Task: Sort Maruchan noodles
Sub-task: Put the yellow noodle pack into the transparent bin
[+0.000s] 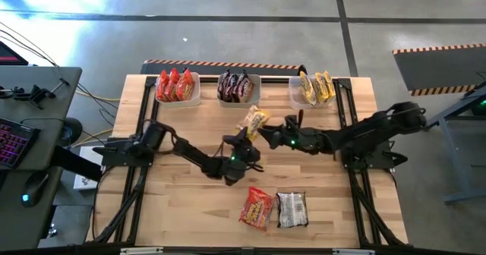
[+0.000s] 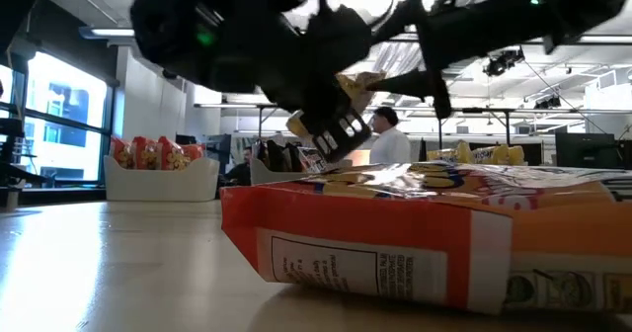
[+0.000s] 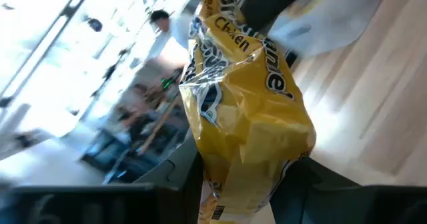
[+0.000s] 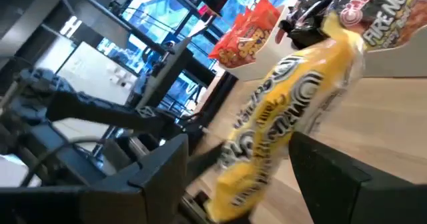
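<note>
A yellow Maruchan noodle packet hangs above the table's middle, between my two grippers. My left gripper comes from the left and is shut on it. My right gripper comes from the right and is open, its fingers close to the packet's right side; I cannot tell whether they touch it. A red-orange packet and a silver packet lie flat near the table's front edge. My left gripper pinches one short end of the yellow packet between its two fingers. The fingers reach in about level from the table's left. The packet sticks out beyond them, tilted and crumpled, lifted clear of the table.
Three pale bins stand along the far edge: one with red-orange packets, one with dark packets, one with yellow packets. In the low view the red-orange packet fills the foreground. People show in the room behind.
</note>
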Tool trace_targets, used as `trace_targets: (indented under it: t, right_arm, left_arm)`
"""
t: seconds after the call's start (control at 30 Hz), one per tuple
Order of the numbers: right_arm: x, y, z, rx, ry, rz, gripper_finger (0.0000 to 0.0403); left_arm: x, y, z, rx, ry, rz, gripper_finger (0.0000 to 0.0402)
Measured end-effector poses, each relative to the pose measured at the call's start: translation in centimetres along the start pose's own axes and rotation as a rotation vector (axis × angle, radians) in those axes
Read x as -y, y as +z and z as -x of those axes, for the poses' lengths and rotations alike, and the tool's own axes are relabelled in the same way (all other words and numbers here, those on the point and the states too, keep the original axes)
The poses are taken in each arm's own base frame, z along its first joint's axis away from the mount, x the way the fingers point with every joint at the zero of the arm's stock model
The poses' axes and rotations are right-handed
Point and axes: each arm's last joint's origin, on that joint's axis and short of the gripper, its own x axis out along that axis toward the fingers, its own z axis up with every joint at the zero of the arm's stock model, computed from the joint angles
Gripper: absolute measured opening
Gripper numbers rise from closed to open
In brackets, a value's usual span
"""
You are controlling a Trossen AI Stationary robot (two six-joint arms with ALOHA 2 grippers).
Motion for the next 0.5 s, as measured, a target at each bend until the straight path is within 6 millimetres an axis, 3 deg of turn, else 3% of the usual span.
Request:
trace_targets:
  t: [0.13,0.5]
  right_arm:
    - [0.2,0.5,-1.2,-0.028,-0.063,-0.034,0.0246]
    - [1.4,0.7,-1.9,-0.096,-0.101,-0.130,0.0246]
  left_arm:
    - [0.9,0.6,-0.2,-0.035,0.032,-0.021,0.0110]
    - [0.8,1.1,0.1,-0.006,0.008,0.053,0.0110]
